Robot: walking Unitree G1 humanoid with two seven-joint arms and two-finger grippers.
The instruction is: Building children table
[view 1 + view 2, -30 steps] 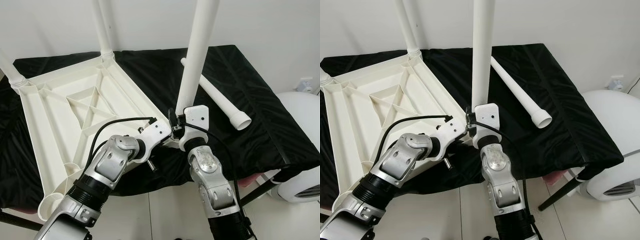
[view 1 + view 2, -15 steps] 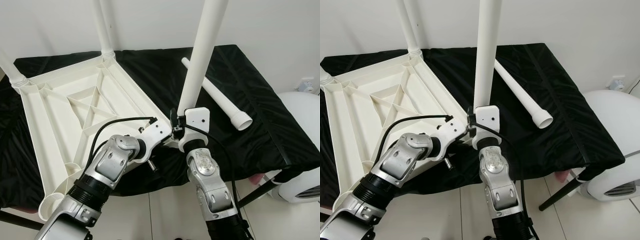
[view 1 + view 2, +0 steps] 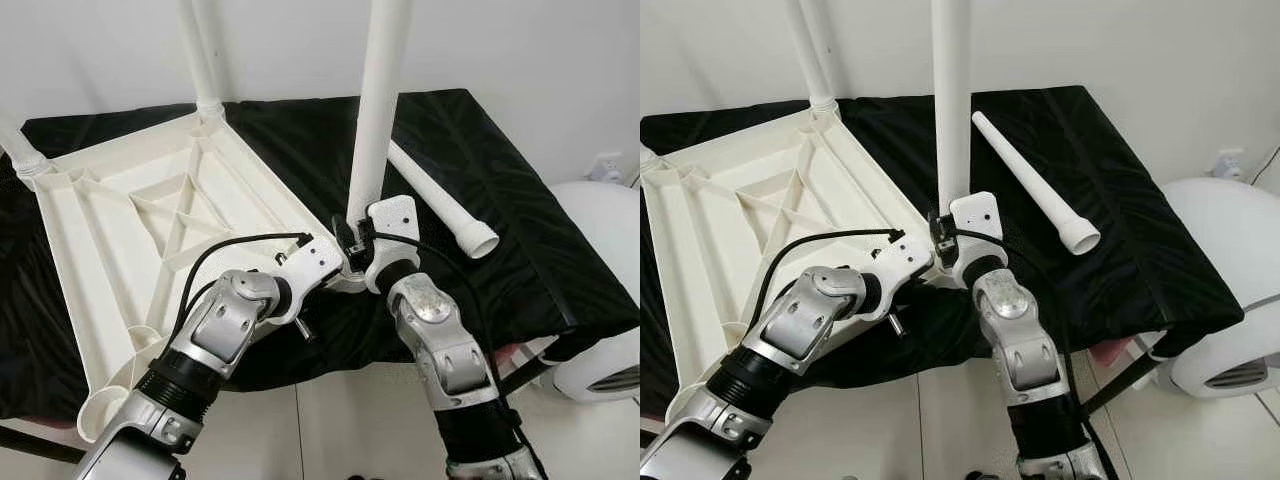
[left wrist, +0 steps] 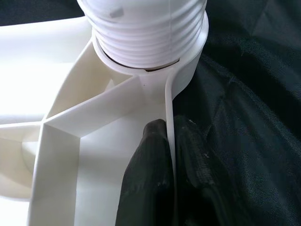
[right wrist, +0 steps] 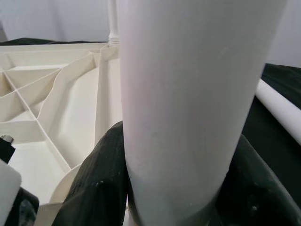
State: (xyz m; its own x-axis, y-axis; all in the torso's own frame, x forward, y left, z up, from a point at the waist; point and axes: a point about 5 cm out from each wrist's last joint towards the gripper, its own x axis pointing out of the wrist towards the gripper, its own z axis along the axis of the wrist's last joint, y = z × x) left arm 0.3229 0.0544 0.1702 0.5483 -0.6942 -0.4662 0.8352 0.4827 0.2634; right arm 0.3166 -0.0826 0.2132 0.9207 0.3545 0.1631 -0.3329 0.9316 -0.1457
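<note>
Our right gripper [image 5: 174, 188] clamps the upright white leg [image 3: 375, 110] just above its socket. Our left gripper [image 4: 171, 155] pinches the rim of the upturned tabletop [image 3: 150, 215] beside that corner socket. A loose leg [image 3: 1035, 185] lies on the black cloth [image 3: 1120, 210], beyond our right gripper.

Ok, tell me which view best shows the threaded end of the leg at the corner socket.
The left wrist view: the leg's threaded end sits close up in the tabletop's corner socket. The right wrist view shows just the smooth shaft between the right gripper fingers. In the eye views the grippers hide the joint.
</note>
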